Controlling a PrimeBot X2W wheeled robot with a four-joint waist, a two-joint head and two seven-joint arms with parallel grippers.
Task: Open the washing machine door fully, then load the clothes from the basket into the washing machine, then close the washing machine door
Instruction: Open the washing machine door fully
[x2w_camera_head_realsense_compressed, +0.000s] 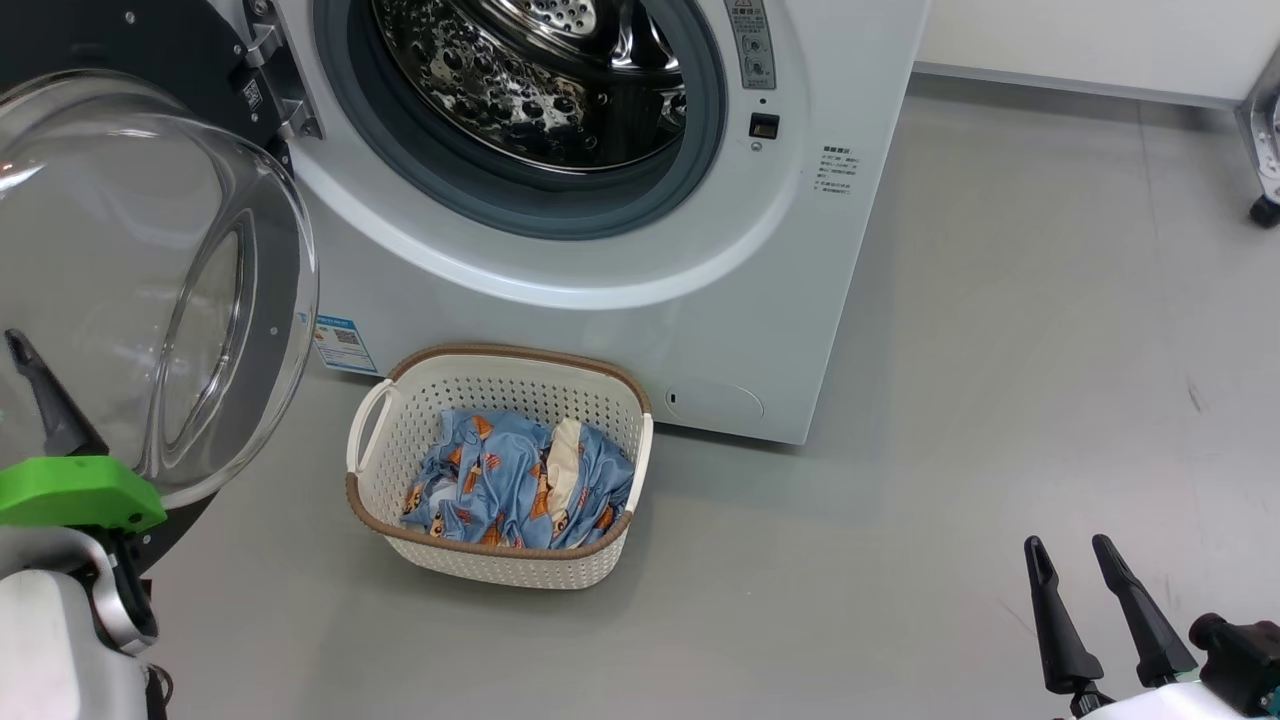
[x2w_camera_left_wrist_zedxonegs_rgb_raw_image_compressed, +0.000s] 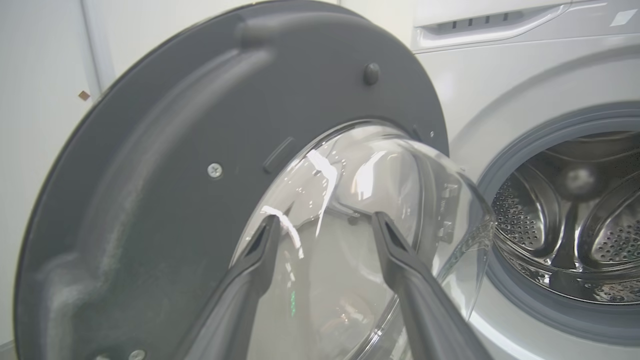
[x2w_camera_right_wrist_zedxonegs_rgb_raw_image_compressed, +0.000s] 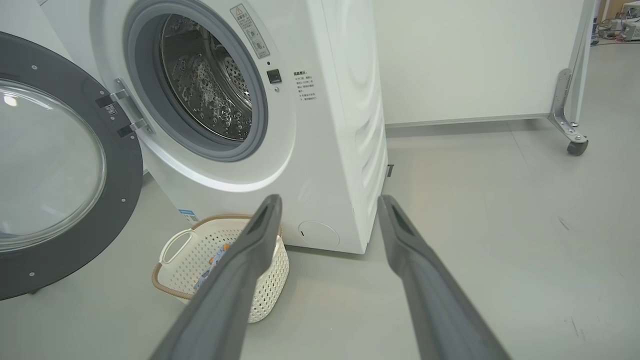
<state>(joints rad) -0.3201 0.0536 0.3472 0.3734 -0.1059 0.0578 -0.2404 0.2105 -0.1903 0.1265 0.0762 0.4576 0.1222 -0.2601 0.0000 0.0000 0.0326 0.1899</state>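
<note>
The washing machine door (x2w_camera_right_wrist_zedxonegs_rgb_raw_image_compressed: 125, 200) is standing open beside the washing machine (x2w_camera_head_realsense_compressed: 600, 330). The left end effector (x2w_camera_left_wrist_zedxonegs_rgb_raw_image_compressed: 326, 219) is hovering released, fingers spread, close in front of the door. The right end effector (x2w_camera_head_realsense_compressed: 1068, 545) is hanging released and empty, well apart. The clothes (x2w_camera_head_realsense_compressed: 500, 480) are lying in the basket (x2w_camera_head_realsense_compressed: 500, 352) on the floor (x2w_camera_head_realsense_compressed: 1000, 400).

On the washing machine (x2w_camera_head_realsense_compressed: 620, 330), warning label (x2w_camera_head_realsense_compressed: 750, 30), small print (x2w_camera_head_realsense_compressed: 836, 170), blue sticker (x2w_camera_head_realsense_compressed: 343, 343): perhaps Chinese, unreadable.

Likely a lab or test room set up as a laundry corner. A washing machine (x2w_camera_head_realsense_compressed: 770, 300) and basket (x2w_camera_head_realsense_compressed: 500, 565) stand on a bare grey floor (x2w_camera_head_realsense_compressed: 1000, 400). A white partition (x2w_camera_right_wrist_zedxonegs_rgb_raw_image_compressed: 475, 60) on a wheeled metal foot (x2w_camera_right_wrist_zedxonegs_rgb_raw_image_compressed: 575, 142) stands behind them, with cabled equipment (x2w_camera_right_wrist_zedxonegs_rgb_raw_image_compressed: 620, 25) past its edge.
</note>
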